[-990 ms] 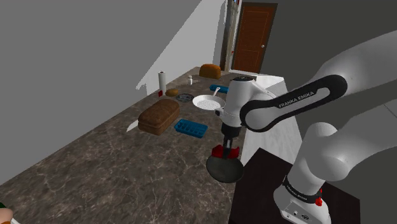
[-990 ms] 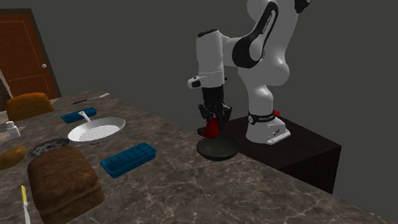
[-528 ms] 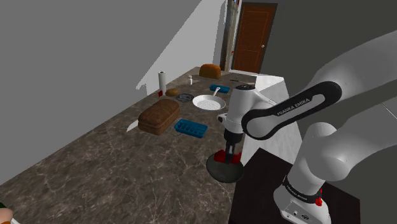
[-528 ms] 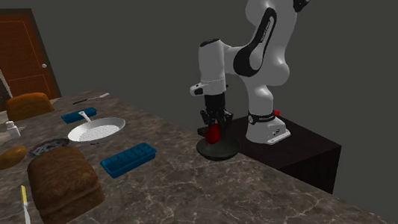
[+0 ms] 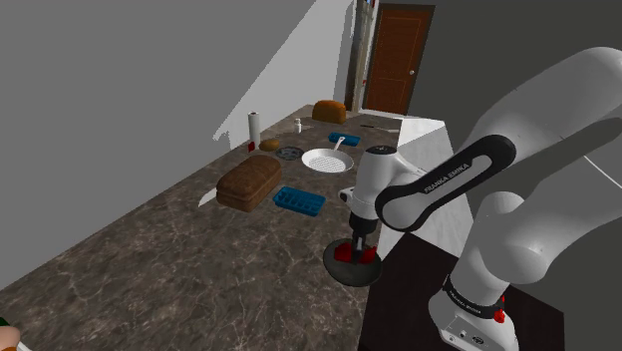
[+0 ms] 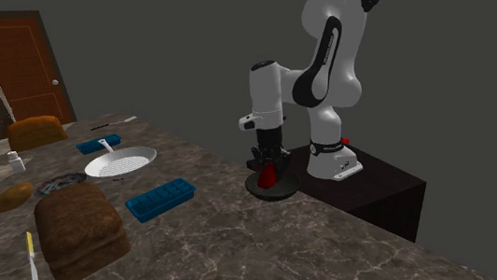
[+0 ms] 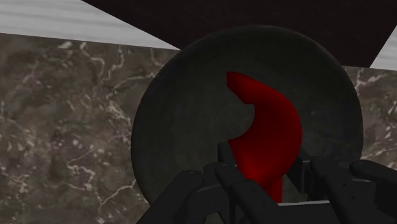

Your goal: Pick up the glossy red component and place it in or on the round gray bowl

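A dark brown marble countertop with pale veins runs from the lower left of the shoulder view up toward the middle. Plain grey walls stand behind it, and a brown wooden door stands at the top centre. In the second exterior view the same door is at the upper left. The arm's dark stand sits right of centre, against the counter's edge.

Further along the counter lie a brown bread loaf, a blue ice tray and a white perforated pan. A yellow-handled knife lies at the lower left of the second exterior view.

The only legible writing is "FRANKA EMIKA", in white on the arm's dark forearm band.

The round gray bowl sits low and centre in the shoulder view, on the counter's edge beside the stand. The gripper points straight down into it. Its fingers are closed narrowly on the glossy red component.

In the wrist view the component's long axis runs out from between the fingers toward the bowl's middle. The far end curls over into a hook.

In the second exterior view it stands roughly upright, low inside the bowl's rim. Whether it touches the bowl's floor cannot be told.
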